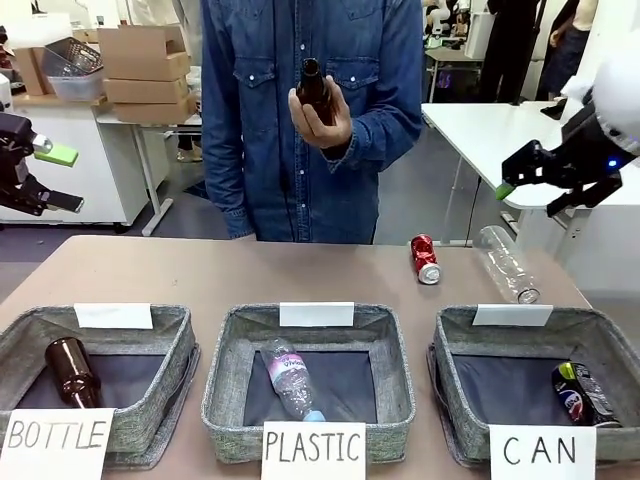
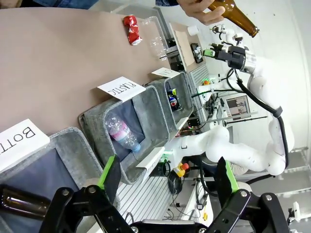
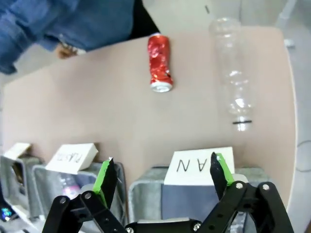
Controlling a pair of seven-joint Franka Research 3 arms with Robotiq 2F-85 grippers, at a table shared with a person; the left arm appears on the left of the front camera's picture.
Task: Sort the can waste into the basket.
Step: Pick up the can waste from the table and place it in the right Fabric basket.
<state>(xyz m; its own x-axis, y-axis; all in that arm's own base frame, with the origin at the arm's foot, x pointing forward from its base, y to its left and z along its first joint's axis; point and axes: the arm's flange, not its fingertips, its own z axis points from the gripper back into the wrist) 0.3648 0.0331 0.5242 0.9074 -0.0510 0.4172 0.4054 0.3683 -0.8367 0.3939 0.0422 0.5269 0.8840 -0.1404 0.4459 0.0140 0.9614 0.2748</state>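
Observation:
A red can [image 1: 425,259] [image 3: 159,63] [image 2: 131,29] lies on its side on the brown table, far right of centre. A dark can with a yellow-green end [image 1: 585,393] [image 2: 173,99] lies inside the grey basket marked "CAN" [image 1: 462,335] [image 3: 146,187] at the front right. My right gripper [image 1: 528,198] [image 3: 161,174] hangs open and empty in the air, above and to the right of the red can. Held high at the left edge, my left gripper [image 1: 58,178] [image 2: 167,174] is also open with nothing in it.
A person at the far side holds a brown bottle [image 1: 315,90] [image 2: 233,12] up in one hand. A clear plastic bottle [image 1: 508,265] [image 3: 233,73] lies right of the red can. The "PLASTIC" basket [image 1: 225,350] holds a plastic bottle [image 1: 288,378]. In the "BOTTLE" basket [image 1: 15,340] lies a brown bottle [image 1: 72,372].

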